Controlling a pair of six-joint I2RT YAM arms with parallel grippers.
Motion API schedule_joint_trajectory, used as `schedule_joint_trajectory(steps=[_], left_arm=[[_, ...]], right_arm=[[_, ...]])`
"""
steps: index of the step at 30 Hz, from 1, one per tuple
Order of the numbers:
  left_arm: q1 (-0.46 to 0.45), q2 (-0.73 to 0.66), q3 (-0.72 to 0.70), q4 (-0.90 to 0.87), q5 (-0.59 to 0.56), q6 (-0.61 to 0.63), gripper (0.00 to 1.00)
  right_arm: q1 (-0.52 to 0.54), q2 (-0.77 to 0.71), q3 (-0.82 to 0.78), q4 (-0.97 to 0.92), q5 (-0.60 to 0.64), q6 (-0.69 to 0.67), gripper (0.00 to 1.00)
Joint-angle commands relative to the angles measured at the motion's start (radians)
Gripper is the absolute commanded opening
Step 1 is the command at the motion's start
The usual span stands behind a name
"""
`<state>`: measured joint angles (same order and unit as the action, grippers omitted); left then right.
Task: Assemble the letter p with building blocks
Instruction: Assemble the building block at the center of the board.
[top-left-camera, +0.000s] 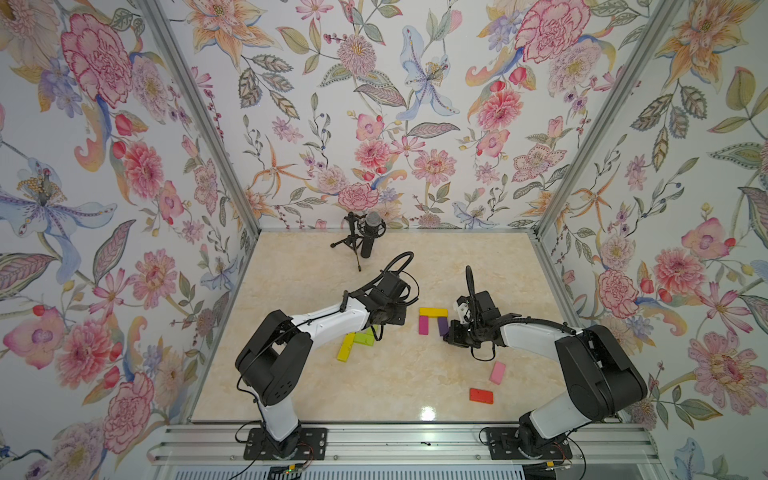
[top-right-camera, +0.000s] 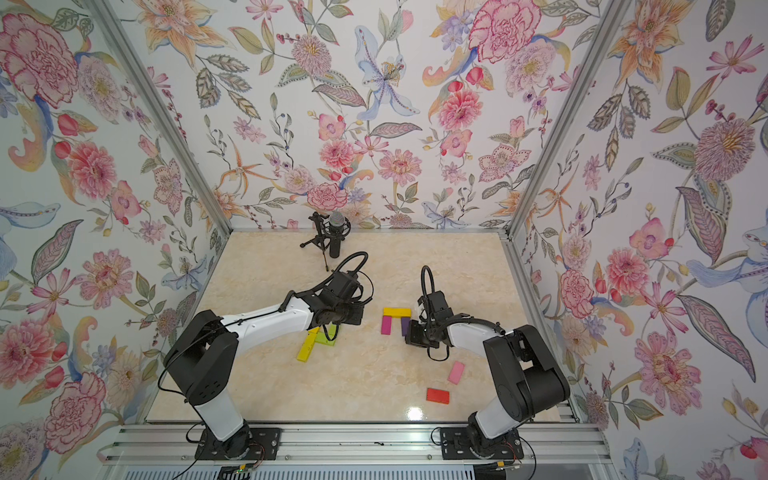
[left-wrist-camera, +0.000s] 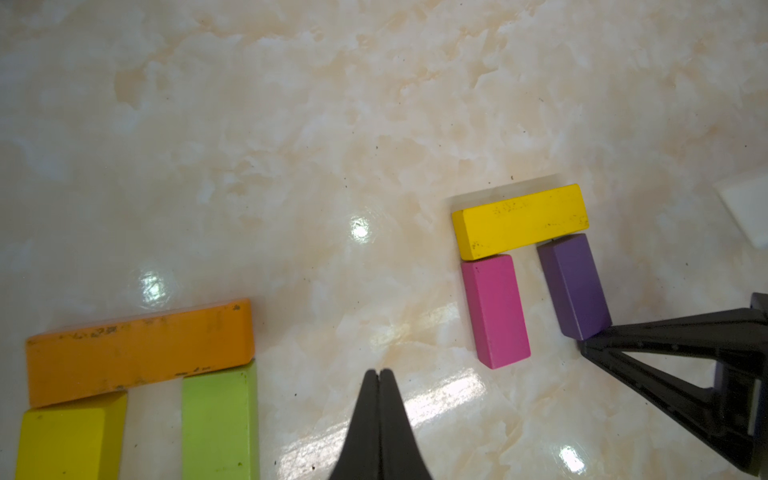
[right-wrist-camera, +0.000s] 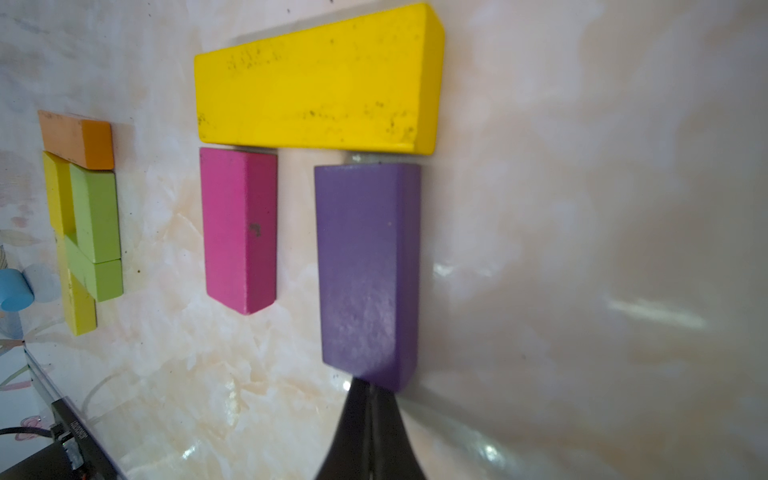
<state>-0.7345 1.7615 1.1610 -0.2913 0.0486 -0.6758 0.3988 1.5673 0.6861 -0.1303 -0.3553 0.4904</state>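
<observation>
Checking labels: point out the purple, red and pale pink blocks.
purple block (right-wrist-camera: 368, 270): right wrist view, top face centre.
red block (top-left-camera: 481, 395): in a top view, top face centre.
pale pink block (top-left-camera: 497, 372): in a top view, top face centre.

Microphone (top-left-camera: 372, 232) on tripod (top-left-camera: 348, 242) near floral wall (top-left-camera: 374, 104).

So the left arm (top-left-camera: 328, 322) and right arm (top-left-camera: 536, 332) both stretch in toward the middle, wrists tipped down. The left gripper (left-wrist-camera: 379, 374) is pinched fully closed, holding nothing. The right gripper (right-wrist-camera: 371, 388) is closed up tight too.
</observation>
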Motion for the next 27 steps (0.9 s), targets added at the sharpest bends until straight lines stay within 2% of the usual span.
schedule_joint_trajectory(steps=[1,5,8,13,17,21,27], left_arm=[[0.013,-0.025,-0.014,0.001,-0.004,0.015,0.0],[0.013,-0.031,-0.014,0.001,-0.001,0.015,0.0],[0.012,-0.048,-0.008,-0.004,0.006,0.017,0.0],[-0.023,-0.097,0.01,-0.018,0.054,0.032,0.0],[-0.115,-0.056,0.056,-0.016,0.12,0.057,0.0],[-0.192,0.005,0.086,0.037,0.238,0.068,0.0],[-0.255,0.11,0.163,0.041,0.339,0.126,0.0]], right_arm=[[0.004,0.011,0.004,-0.015,0.013,-0.004,0.0],[0.002,-0.021,0.0,-0.022,0.001,0.001,0.0],[-0.002,-0.098,0.002,-0.077,0.004,0.001,0.0],[-0.031,-0.294,0.023,-0.285,0.076,-0.027,0.0],[-0.117,-0.441,-0.004,-0.476,0.143,-0.045,0.0],[-0.164,-0.58,-0.057,-0.551,0.146,0.04,0.0],[-0.092,-0.671,-0.105,-0.641,0.307,0.19,0.0]])
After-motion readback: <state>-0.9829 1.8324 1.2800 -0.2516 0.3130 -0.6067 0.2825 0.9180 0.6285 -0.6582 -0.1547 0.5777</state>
